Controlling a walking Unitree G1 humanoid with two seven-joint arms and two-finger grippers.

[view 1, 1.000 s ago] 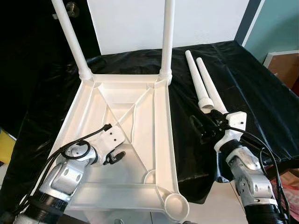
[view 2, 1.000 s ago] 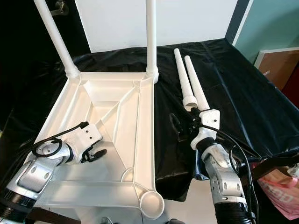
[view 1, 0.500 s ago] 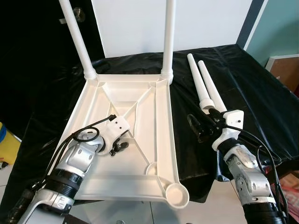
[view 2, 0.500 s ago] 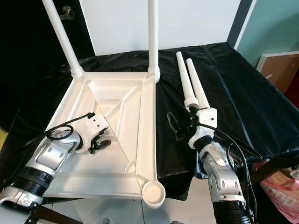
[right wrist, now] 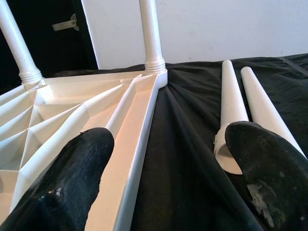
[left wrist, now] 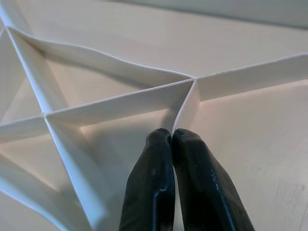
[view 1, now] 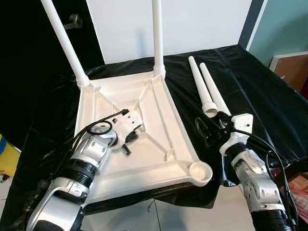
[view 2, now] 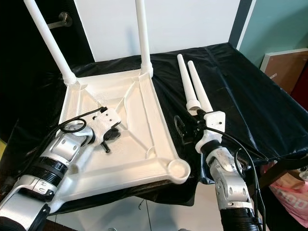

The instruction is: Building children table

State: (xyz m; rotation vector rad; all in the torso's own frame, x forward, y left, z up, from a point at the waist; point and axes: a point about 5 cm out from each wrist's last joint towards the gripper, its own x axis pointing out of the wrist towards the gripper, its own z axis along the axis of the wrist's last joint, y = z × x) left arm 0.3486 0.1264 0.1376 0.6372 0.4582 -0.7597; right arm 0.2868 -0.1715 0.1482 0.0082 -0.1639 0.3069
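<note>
A white plastic table top [view 1: 159, 110] lies upside down on the black cloth, ribs facing up. Two white legs [view 1: 62, 38] [view 1: 157, 33] stand screwed into its far corners. The near right corner socket [view 1: 199, 171] is empty. My left gripper [view 1: 128, 143] is inside the underside, shut on a thin rib [left wrist: 185, 103] where several ribs meet. Two loose white legs [view 1: 199, 86] [view 1: 215, 94] lie side by side on the cloth to the right. My right gripper [view 1: 208, 131] hovers open just in front of their wide ends, holding nothing, its fingers [right wrist: 82, 154] spread wide.
The black-draped work surface [view 1: 260, 82] reaches to the right and drops off at its near edge. Behind it are a white wall and a dark door with a handle [view 1: 74, 19]. A brown box [view 1: 291, 67] stands at the far right.
The table top has turned on the cloth: its near right corner swung right and away from me, with my left gripper moving along on the rib. The right gripper stayed put.
</note>
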